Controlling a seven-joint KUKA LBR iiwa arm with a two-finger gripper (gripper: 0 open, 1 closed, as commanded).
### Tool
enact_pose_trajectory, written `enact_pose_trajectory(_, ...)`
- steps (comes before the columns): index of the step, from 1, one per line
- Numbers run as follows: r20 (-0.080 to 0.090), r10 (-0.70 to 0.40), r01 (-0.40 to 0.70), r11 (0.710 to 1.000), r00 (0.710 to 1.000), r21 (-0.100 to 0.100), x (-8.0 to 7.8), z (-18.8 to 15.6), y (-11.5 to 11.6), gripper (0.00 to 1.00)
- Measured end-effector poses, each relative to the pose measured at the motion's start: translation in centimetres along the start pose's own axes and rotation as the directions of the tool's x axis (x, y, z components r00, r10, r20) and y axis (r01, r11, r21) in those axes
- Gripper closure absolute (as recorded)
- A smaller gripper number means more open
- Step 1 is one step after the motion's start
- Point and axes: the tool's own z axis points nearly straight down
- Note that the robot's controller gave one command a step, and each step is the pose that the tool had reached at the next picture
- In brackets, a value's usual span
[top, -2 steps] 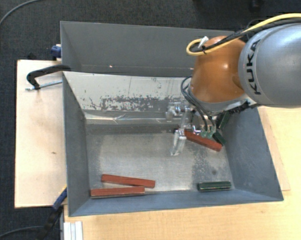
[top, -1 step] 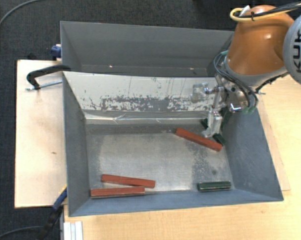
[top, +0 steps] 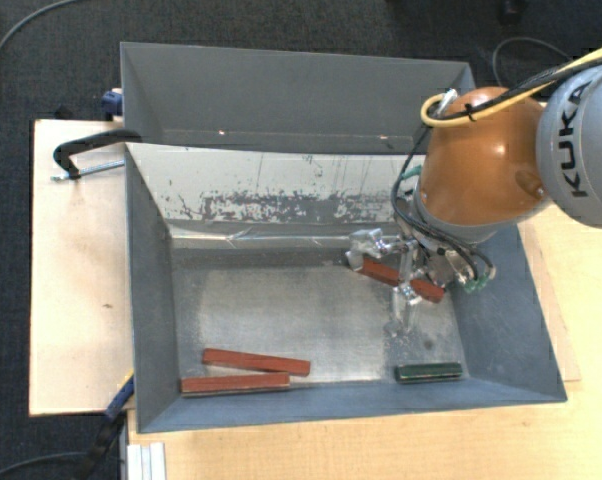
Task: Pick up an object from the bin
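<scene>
My gripper [top: 404,290] hangs over the right half of the bin, below the orange cover. A red-brown flat stick [top: 381,273] lies crosswise between its fingers, on the floor and angled toward the front right. The gripper is open over this stick. A dark green flat bar [top: 428,372] lies on the floor just below the gripper, near the front wall. Two more red-brown sticks lie at the front left: one [top: 256,362] slightly angled, the other [top: 235,384] along the front wall.
The arm and its cables reach in from the right, over the bin's right wall. The sloped back wall stands close behind the gripper.
</scene>
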Motion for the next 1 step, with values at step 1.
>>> enact_pose_trajectory(1, -0.002, -0.331, 0.331, 0.944, 0.944, 0.002, 5.18, 1.77, -4.4, 0.0)
